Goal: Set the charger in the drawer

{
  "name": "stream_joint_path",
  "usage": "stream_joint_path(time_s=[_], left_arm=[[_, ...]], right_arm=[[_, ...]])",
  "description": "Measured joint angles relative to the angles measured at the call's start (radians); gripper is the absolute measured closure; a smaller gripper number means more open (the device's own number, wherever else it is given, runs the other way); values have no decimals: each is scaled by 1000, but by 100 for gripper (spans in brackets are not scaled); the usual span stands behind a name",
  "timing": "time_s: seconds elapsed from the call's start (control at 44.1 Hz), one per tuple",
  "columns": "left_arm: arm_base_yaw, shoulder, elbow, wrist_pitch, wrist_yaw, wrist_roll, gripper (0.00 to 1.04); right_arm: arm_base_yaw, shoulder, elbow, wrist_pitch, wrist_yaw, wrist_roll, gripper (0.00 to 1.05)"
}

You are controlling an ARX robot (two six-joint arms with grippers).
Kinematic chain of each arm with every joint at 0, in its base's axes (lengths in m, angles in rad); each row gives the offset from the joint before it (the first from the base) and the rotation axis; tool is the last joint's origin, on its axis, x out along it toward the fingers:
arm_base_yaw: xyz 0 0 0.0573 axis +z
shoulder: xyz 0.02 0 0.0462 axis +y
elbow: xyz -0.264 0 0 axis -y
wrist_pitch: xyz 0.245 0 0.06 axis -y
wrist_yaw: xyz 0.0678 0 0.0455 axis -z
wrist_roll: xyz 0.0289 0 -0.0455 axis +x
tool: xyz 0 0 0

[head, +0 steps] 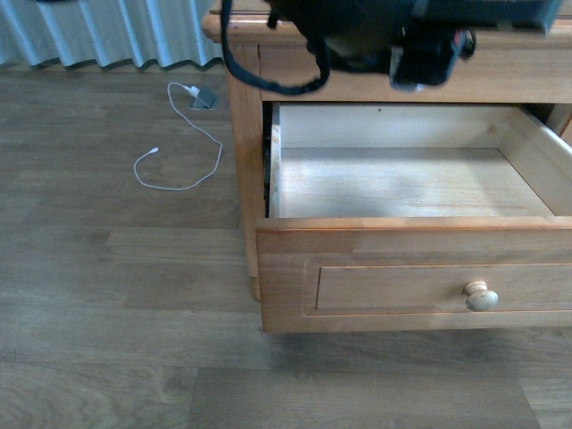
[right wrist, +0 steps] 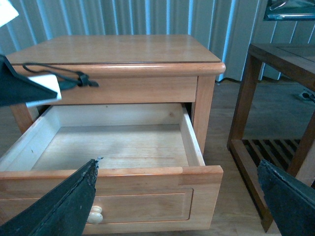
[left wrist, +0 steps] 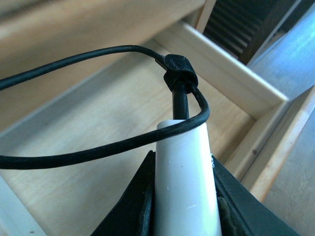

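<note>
While the left gripper (left wrist: 182,167) clamps the charger (left wrist: 183,196) between its 2 black fingers (left wrist: 133,206), you can see the white adapter standing out from the jaws. Its thick black cable is looped and bound by a strap just past the adapter's end. The charger hangs in the air above the drawer (head: 393,286), which stands pulled out of the nightstand (right wrist: 118,49) with its pale interior showing under the cable loop. From the front view, the dark arm and the hanging loop sit high, over the back part of the drawer and in front of the nightstand's top edge. The drawer front carries 1 round pale knob (head: 481,296). Your right gripper (right wrist: 177,164) is spread wide and holds nothing, its 2 fingers framing the drawer from the knob side. On the floor (head: 107,313), just to the left of the nightstand, lies a thin white cable (head: 179,189), its plug end near the curtain (head: 107,31). A dark wooden table (right wrist: 275,54) stands just beside the nightstand.
</note>
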Motion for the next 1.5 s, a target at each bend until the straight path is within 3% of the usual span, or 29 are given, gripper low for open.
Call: stream_joint_path(time_s=[0.363,0.566,0.838,1.088,1.246,1.495], left_arm=[[-14,238,154,-16,-95,-40,81],[-21,269,196,10,-131,-94,40],[-13,122,63,107,-296,-144,4],[50,-130,-96,159,-451,-157,6],[126,-429,-284,180,-581,-180,6],[143,-935,-607,64,-790,-240,6]], right_arm=[[0,0,0,0,0,0,8],[0,0,0,0,0,0,8],[0,0,0,0,0,0,8],[0,0,0,0,0,0,8],[0,0,0,0,0,0,8],[0,0,0,0,0,0,8]])
